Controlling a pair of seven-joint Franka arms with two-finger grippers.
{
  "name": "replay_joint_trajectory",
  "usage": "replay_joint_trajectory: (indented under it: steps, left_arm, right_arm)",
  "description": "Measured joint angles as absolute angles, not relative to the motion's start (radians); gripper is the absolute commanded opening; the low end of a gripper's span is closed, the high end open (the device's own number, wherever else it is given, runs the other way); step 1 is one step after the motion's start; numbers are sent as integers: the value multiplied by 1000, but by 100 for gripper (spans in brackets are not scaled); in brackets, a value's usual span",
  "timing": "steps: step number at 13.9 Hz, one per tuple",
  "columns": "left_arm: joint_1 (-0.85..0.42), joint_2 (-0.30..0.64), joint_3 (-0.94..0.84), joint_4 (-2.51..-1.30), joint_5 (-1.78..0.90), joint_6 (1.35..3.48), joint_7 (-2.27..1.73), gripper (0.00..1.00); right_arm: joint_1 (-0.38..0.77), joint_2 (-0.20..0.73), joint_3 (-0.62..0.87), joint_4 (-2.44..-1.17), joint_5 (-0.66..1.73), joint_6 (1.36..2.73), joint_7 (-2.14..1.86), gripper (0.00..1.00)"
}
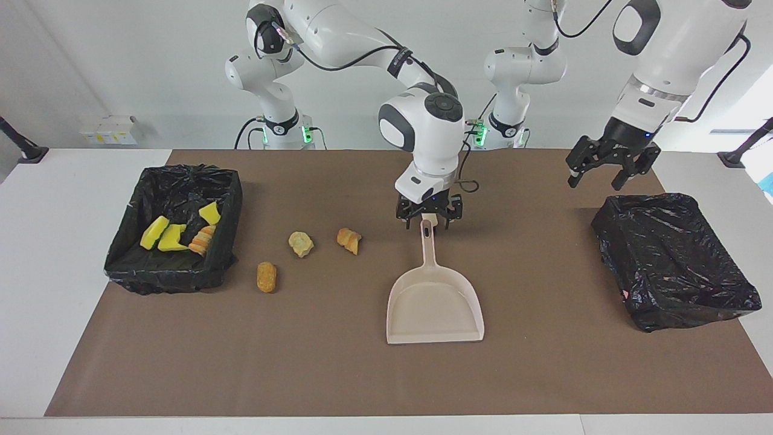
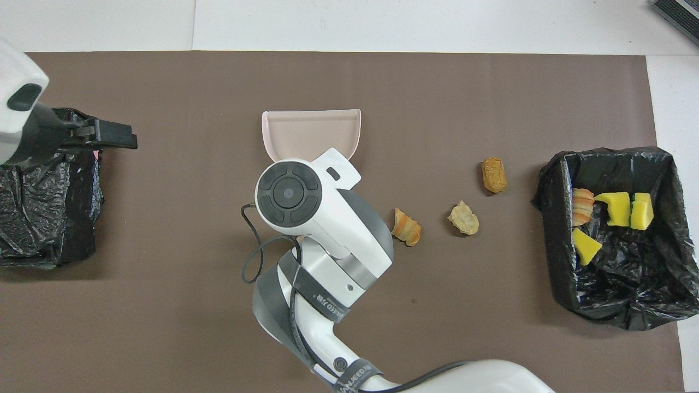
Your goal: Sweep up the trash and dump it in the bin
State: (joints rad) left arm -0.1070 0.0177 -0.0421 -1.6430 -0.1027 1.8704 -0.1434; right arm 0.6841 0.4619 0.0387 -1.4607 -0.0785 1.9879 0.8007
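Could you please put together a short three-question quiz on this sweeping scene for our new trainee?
1. How many scraps lie loose on the mat?
2. True or false: the right gripper grips the dustpan.
3. Which gripper hangs near the unfilled bin: A left, B right?

Key:
1. Three: an orange lump, a pale lump, a striped lump; four more lie in the filled bin.
2. False: open above the handle.
3. A, the left gripper.
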Motion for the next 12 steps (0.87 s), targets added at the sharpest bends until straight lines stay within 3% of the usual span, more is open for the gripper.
replay_joint_trajectory:
  steps: [6, 12]
  left_arm:
    - [-217, 152, -48, -1608, -106, 2011, -346, 100]
    - [-383, 371, -49, -1530, -98, 2071, -450, 100]
  right_arm:
    - [757, 164, 46, -1910, -56, 2186, 909, 100]
    - [871, 6, 47, -2153, -36, 2208, 973, 100]
